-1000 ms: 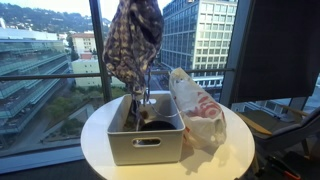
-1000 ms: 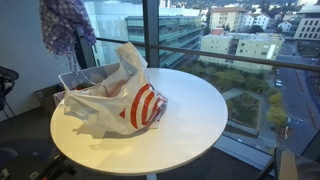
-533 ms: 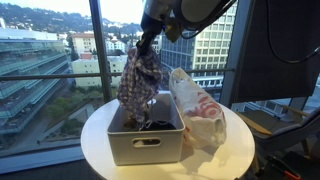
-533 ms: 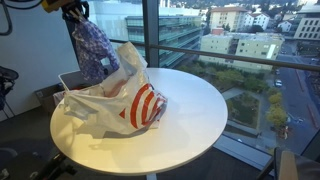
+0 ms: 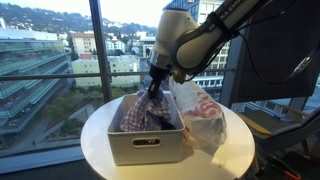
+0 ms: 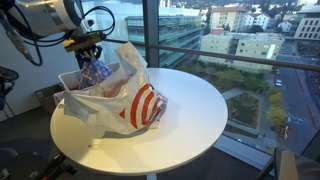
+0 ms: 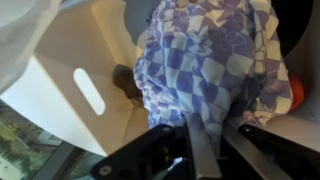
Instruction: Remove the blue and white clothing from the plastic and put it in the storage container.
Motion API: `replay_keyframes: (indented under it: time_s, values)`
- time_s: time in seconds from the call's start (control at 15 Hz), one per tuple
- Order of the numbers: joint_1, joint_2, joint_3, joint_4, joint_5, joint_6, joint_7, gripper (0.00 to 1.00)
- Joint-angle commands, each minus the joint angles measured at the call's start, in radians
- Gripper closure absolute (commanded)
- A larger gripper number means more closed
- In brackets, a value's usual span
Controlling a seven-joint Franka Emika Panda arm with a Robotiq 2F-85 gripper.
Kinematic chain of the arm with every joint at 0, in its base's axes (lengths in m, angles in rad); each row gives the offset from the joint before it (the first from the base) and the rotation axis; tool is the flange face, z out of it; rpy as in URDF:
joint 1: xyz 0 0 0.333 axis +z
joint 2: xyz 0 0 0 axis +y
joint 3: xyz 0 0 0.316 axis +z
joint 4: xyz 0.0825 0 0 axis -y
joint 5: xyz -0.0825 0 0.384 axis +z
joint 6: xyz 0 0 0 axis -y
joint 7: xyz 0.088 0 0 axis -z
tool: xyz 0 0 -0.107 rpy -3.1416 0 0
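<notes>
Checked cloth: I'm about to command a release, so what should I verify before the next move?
1. Checked cloth in the storage container: ok, bunched inside its walls.
2. End effector grip: ok, shut on the cloth.
3. Cloth free of the plastic bag: ok, the bag lies beside the container.
4. Container upright on the table: ok.
5. Cloth edge draped over the far rim: cannot tell.

white, rounded arm (image 5: 192,38) shells (black cable (image 6: 97,14) alongside), dark gripper (image 5: 152,96).
</notes>
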Motion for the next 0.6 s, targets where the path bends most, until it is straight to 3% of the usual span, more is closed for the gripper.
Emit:
replay_keyframes:
  time_s: [0.0,0.2,0.53]
  values:
    - [0.024,0.028,-0.026,-0.005,0.069,0.02,-0.101,0.68]
    - [0.025,-0.004,-0.021,0.006,0.116,-0.011,-0.139,0.47]
    - [0.041,-0.153,-0.049,0.009,0.074,-0.086,-0.087,0.09]
